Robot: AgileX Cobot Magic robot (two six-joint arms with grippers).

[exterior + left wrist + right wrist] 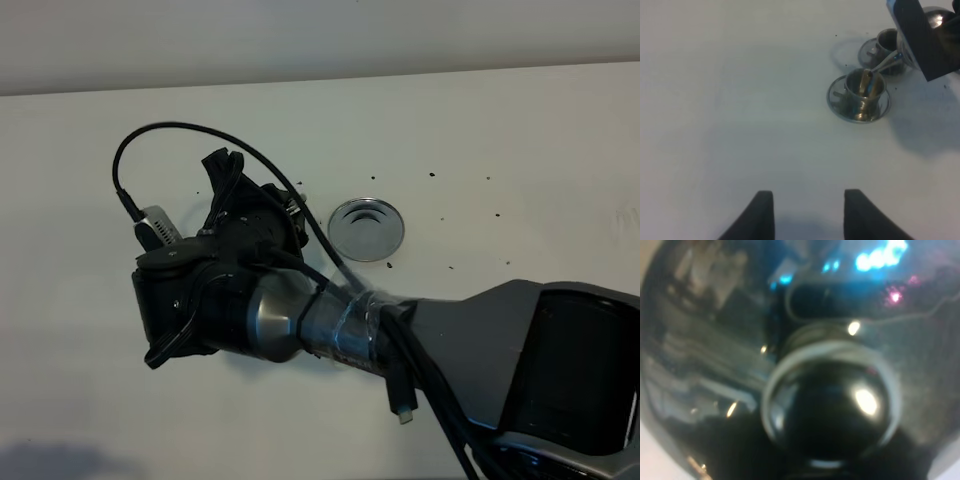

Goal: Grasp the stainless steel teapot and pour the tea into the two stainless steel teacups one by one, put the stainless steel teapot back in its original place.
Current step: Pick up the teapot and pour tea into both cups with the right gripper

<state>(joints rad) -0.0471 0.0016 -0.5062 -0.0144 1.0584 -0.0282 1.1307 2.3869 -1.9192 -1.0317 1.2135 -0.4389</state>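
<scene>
The stainless steel teapot (936, 19) is tilted off the table, and its thin spout (885, 62) reaches over the nearer teacup (862, 90), which stands on its saucer (837, 100). The second teacup (886, 44) stands just behind it on its own saucer. A dark finger (925, 45) of my right gripper lies against the pot. In the right wrist view the pot's domed lid and knob (832, 415) fill the picture. In the high view my right gripper (228, 185) hides the pot and cups. The round steel disc (367, 228) lies bare. My left gripper (809, 215) is open and empty, well short of the cups.
My right arm (450, 350) crosses the white table (520, 150) from the lower right to the left of centre, with cables looping over it. Small dark specks dot the table right of the disc. The table's far edge meets a wall.
</scene>
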